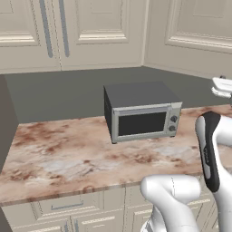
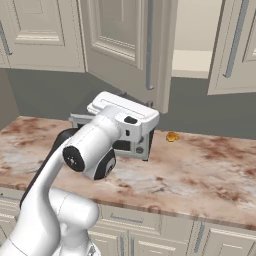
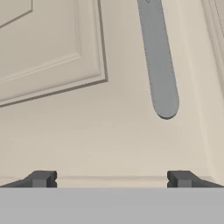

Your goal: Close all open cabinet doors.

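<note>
Our end effector (image 3: 110,178) stands wide open, empty, facing the open cream-beige panelled cabinet door (image 3: 52,109), upper centre of the right base view. We should push flat beside its grey bar handle (image 3: 159,65).

Cabinet doors (image 2: 125,35) cut off by the top edge in both base views; upper parts and handle tops out of frame. Hand view: door's bar handle (image 3: 159,61) runs off the top, only the lower rounded end visible; panel moulding clipped at the left and top. Fingers (image 3: 41,178) show just as tips at the bottom. Right base view: arm covers most of the microwave (image 2: 142,145), front barely visible. Small orange item (image 2: 172,136) on the table (image 2: 200,170) too small to identify. Left base view: white object (image 1: 223,86) clipped by the right edge, can't tell what it is. Inside of the open cabinet (image 2: 192,55) mostly hidden by its doors.
</note>
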### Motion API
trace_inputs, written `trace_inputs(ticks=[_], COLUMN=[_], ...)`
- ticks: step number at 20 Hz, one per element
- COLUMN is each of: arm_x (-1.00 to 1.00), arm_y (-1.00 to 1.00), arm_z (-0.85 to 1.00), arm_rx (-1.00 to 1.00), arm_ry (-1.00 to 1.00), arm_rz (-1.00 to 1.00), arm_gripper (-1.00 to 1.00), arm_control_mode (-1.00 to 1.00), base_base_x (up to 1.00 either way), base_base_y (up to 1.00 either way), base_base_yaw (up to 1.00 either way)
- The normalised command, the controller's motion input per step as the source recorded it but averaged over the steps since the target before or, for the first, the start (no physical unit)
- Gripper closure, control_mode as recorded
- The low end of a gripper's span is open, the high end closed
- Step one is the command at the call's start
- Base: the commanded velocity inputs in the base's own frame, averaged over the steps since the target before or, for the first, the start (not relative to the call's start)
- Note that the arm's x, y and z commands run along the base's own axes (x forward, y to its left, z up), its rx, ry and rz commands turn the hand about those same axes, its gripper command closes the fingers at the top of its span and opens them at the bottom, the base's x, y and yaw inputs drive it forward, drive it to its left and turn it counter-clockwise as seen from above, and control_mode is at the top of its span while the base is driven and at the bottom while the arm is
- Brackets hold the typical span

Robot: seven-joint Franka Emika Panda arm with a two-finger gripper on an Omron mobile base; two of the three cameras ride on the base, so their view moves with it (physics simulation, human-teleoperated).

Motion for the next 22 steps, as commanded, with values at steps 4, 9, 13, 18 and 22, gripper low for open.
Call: trace_inputs(ticks=[4, 9, 13, 18, 22], arm_x=[0.15, 0.39, 0.44, 0.36, 0.37], arm_y=[-0.16, -0.23, -0.27, -0.23, -0.18], arm_z=[0.00, 0.00, 0.00, 0.00, 0.00], arm_rx=[0.00, 0.00, 0.00, 0.00, 0.00], arm_ry=[-0.03, 0.00, 0.00, 0.00, -0.01], arm_rz=[0.00, 0.02, 0.09, 0.10, 0.13], arm_gripper=[-1.00, -1.00, -1.00, -1.00, -1.00], arm_control_mode=[-1.00, -1.00, -1.00, -1.00, -1.00], base_base_x=[0.00, 0.00, 0.00, 0.00, 0.00], base_base_y=[0.00, 0.00, 0.00, 0.00, 0.00], base_base_yaw=[0.00, 0.00, 0.00, 0.00, 0.00])
